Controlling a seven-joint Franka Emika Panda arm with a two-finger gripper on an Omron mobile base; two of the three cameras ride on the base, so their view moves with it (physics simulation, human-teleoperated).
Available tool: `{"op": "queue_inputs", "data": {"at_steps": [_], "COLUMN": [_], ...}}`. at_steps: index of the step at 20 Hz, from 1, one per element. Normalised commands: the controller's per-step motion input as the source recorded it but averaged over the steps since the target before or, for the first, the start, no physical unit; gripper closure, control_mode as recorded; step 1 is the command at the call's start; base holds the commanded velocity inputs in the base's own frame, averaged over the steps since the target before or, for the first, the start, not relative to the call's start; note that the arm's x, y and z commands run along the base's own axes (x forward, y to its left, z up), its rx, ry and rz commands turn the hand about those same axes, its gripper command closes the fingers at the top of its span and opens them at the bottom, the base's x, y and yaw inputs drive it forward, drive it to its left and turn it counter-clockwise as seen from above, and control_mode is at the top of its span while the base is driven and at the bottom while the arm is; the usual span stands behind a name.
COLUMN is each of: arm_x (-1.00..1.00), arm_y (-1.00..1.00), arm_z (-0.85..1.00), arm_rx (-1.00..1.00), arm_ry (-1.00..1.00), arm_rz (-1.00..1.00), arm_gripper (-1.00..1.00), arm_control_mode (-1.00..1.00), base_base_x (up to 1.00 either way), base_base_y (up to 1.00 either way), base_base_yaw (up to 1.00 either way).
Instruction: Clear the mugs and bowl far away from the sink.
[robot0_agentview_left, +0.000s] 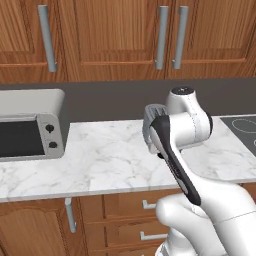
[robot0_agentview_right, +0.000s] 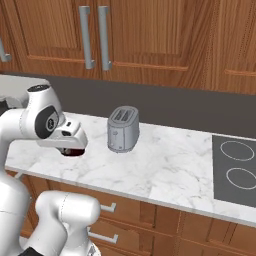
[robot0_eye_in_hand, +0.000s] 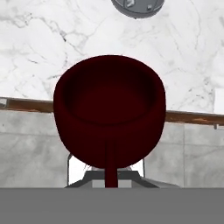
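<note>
Gripper (robot0_eye_in_hand: 111, 175) clamped shut on round dark maroon mug (robot0_eye_in_hand: 109, 109) | hung above white marble counter (robot0_agentview_right: 165, 165) edge | best kept level, set down gently.

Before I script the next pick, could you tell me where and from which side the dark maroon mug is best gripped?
By its slim handle, from above. In the hand view the dark maroon mug is round and wide with its mouth facing the camera, while the handle is a thin strip pointing toward the gripper, probably an easy pinch.
</note>
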Motion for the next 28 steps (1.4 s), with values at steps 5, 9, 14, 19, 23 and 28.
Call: {"op": "queue_inputs", "data": {"at_steps": [5,9,14,19,23,28], "arm_x": [0.0,0.0,0.17,0.47,0.54,0.62], "arm_y": [0.14,0.02,0.0,0.0,0.0,0.0], "arm_z": [-0.23,-0.18,-0.3,-0.33,-0.35,-0.41], "arm_rx": [0.02,0.03,0.09,0.06,0.04,0.03], "arm_ry": [-0.11,-0.15,-0.03,0.0,0.0,-0.01], "arm_rz": [0.18,0.19,0.18,0.17,0.17,0.08], "arm_gripper": [1.0,1.0,1.0,1.0,1.0,1.0], "arm_control_mode": [-1.0,-1.0,-1.0,-1.0,-1.0,-1.0], "base_base_x": [0.0,0.0,0.0,0.0,0.0,0.0], "base_base_y": [0.0,0.0,0.0,0.0,0.0,0.0], "base_base_yaw": [0.0,0.0,0.0,0.0,0.0,0.0]}}
